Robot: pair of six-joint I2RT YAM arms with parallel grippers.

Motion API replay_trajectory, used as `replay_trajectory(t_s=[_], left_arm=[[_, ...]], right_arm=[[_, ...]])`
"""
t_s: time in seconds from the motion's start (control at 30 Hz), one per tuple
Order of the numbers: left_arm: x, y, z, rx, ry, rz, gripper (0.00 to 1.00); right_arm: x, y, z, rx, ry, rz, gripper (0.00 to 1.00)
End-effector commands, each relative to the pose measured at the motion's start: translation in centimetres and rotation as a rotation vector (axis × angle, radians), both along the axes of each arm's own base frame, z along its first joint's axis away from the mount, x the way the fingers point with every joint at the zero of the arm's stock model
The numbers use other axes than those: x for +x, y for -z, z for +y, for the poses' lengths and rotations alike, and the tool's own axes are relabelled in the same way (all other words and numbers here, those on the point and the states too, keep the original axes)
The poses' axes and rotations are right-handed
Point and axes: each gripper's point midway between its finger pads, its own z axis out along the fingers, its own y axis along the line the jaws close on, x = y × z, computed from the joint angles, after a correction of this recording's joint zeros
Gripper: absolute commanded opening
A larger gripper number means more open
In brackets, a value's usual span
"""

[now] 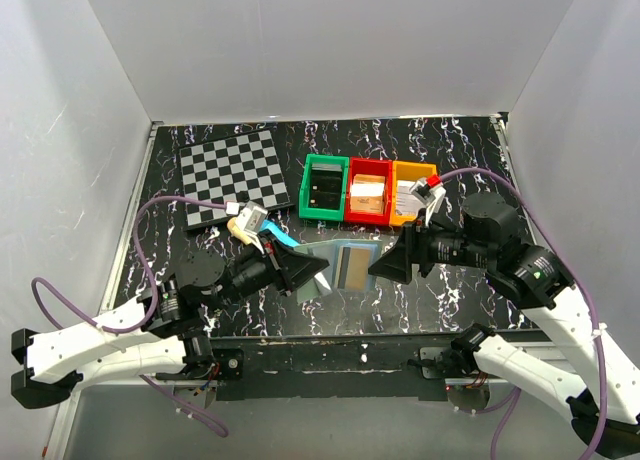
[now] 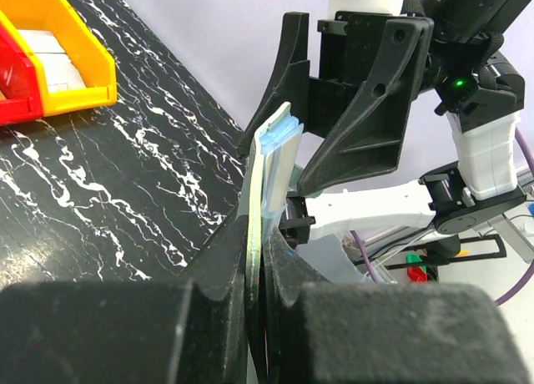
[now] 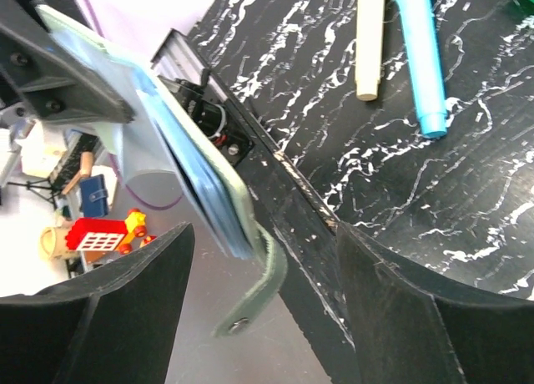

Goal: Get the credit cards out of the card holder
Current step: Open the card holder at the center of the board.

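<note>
The card holder [image 1: 345, 267] is held open and raised above the table between the two arms, its pale blue-grey inside facing up. A tan card with a dark stripe [image 1: 353, 268] sits in its right panel. My left gripper [image 1: 312, 272] is shut on the holder's left edge; the left wrist view shows the grey-green edge [image 2: 254, 225] pinched between the jaws. My right gripper [image 1: 388, 262] is open at the holder's right edge. In the right wrist view the holder [image 3: 219, 192] and its snap tab [image 3: 260, 288] hang between the wide-open jaws without touching them.
A checkered board [image 1: 235, 175] lies at the back left. Green [image 1: 324, 188], red [image 1: 368, 192] and orange [image 1: 412, 194] bins stand in a row behind the holder. A blue marker [image 1: 280, 235] and a cream pen [image 3: 370, 37] lie near the board.
</note>
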Motion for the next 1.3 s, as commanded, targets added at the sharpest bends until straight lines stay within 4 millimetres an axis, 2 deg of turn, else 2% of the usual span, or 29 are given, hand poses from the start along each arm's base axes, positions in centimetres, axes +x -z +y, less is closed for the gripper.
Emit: replay_trajectory(t_s=[0.0, 0.3, 0.7, 0.73, 0.8, 1.0, 1.17, 1.27], left_arm=[[-0.5, -1.7, 0.1, -0.087, 0.027, -0.008, 0.00], [-0.3, -1.4, 0.3, -0.100, 0.010, 0.003, 0.00], [-0.2, -0.8, 0.3, -0.094, 0.004, 0.013, 0.00], [-0.3, -1.5, 0.3, -0.122, 0.008, 0.004, 0.00], [-0.4, -1.5, 0.2, -0.131, 0.014, 0.002, 0.00], [-0.5, -1.7, 0.0, -0.141, 0.023, 0.001, 0.00], [-0.4, -1.3, -0.1, -0.135, 0.018, 0.006, 0.00], [-0.3, -0.9, -0.1, -0.130, 0.016, 0.010, 0.00]], right_arm=[[-1.0, -3.4, 1.2, 0.148, -0.095, -0.074, 0.72], [-1.9, -4.0, 1.0, 0.172, -0.117, -0.069, 0.46], [-2.4, -4.3, 1.0, 0.197, -0.134, -0.055, 0.34], [-2.5, -4.4, 1.0, 0.200, -0.136, -0.053, 0.33], [-2.3, -4.4, 1.1, 0.202, -0.136, -0.047, 0.33], [-2.4, -4.6, 1.2, 0.207, -0.140, -0.045, 0.20], [-2.5, -4.7, 1.2, 0.210, -0.143, -0.044, 0.03], [-2.6, -4.8, 1.1, 0.214, -0.145, -0.043, 0.01]])
